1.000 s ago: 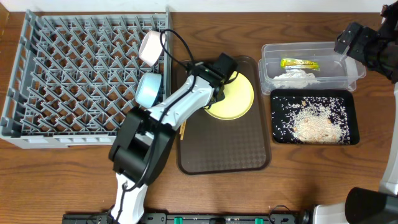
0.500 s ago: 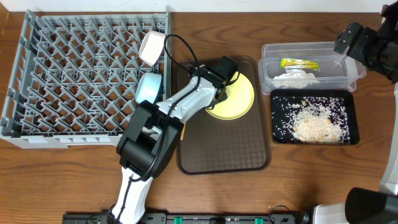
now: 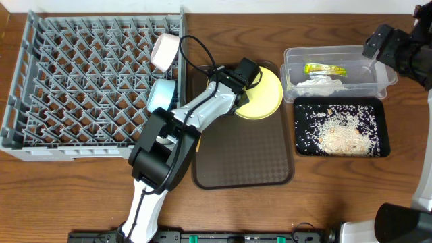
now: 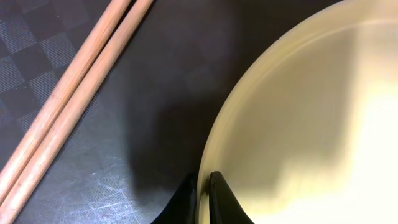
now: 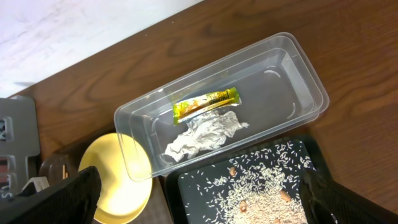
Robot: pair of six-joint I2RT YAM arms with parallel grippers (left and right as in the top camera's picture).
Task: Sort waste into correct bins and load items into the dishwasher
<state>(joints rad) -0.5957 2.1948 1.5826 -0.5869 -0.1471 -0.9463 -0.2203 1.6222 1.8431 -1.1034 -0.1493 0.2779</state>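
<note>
Plate: on brown tray, rim pinched by your left gripper.
Chopsticks: parallel beside it, long axis diagonal in your wrist view.
Right gripper: fingers apart, by clear tub.

Brown tray's near half is bare — chopsticks lie near the plate.

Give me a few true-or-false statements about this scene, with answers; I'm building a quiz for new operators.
1. The left gripper is shut on the rim of the yellow plate. True.
2. The chopsticks lie on the brown tray. True.
3. The foil wrapper lies on the brown tray. False: it is in the clear tub, beside the crumpled paper.
4. Both bowls stand on the brown tray. False: the light blue bowl and pinkish-white bowl sit in the dish rack.
</note>
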